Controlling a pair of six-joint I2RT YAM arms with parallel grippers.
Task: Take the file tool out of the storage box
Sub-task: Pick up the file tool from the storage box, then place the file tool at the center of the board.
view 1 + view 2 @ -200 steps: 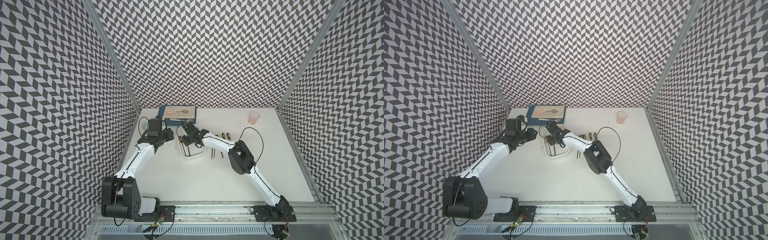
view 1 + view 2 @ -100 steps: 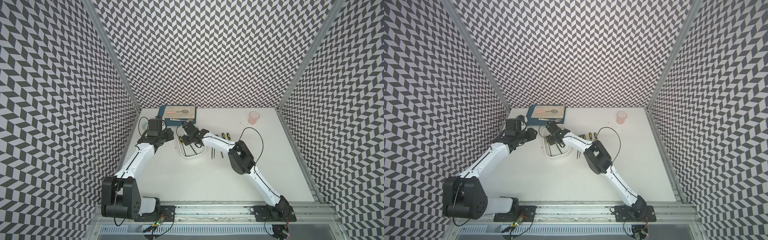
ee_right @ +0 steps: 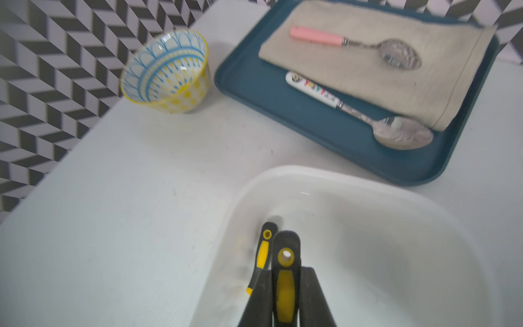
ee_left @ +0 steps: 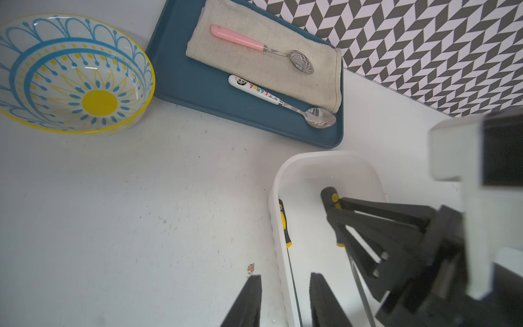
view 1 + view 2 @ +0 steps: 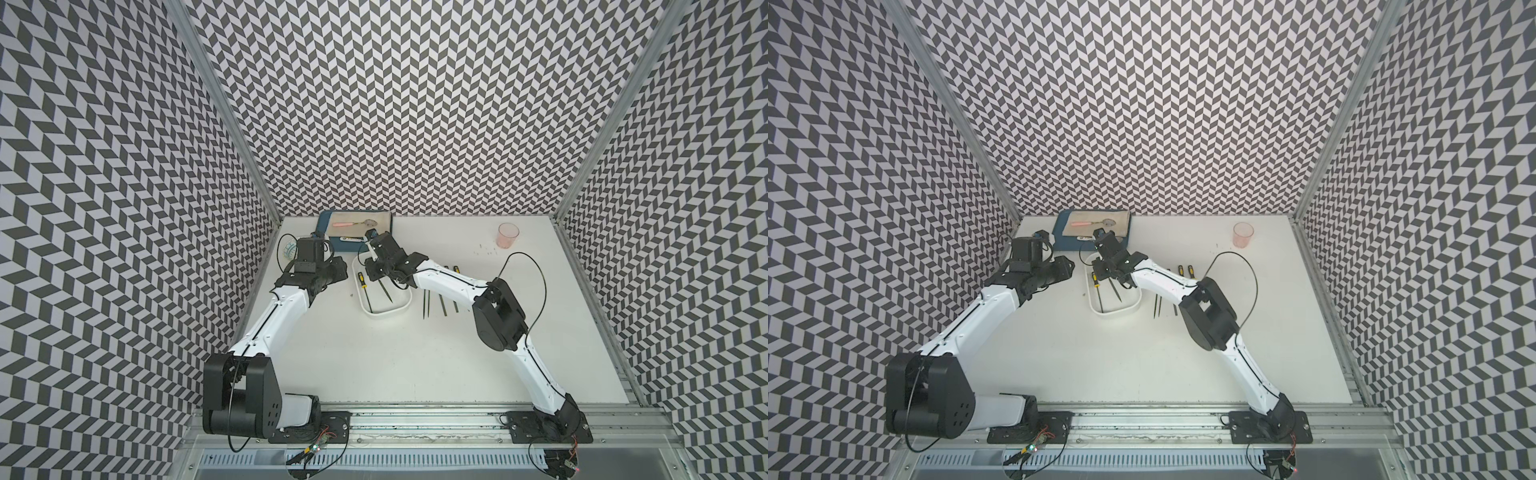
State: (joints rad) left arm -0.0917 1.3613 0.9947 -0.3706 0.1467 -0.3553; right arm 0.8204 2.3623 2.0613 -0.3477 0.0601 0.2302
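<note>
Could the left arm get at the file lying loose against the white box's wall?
Probably yes: the left tool hangs just outside the storage box wall beside the loose file, and nothing covers it. The right tool grips the other file farther in.

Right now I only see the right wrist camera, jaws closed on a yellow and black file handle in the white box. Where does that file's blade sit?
Observer: In both top views the blade of the held file slants across the inside of the storage box, within its walls.
Operator: What is the left arm doing?
Observer: The left gripper hovers beside the box's long wall, both fingers outside; it pinches nothing.
Operator: Anything lying where I would set the file down?
Observer: Five more files lie on the table beside the box, on its side away from the left gripper.
</note>
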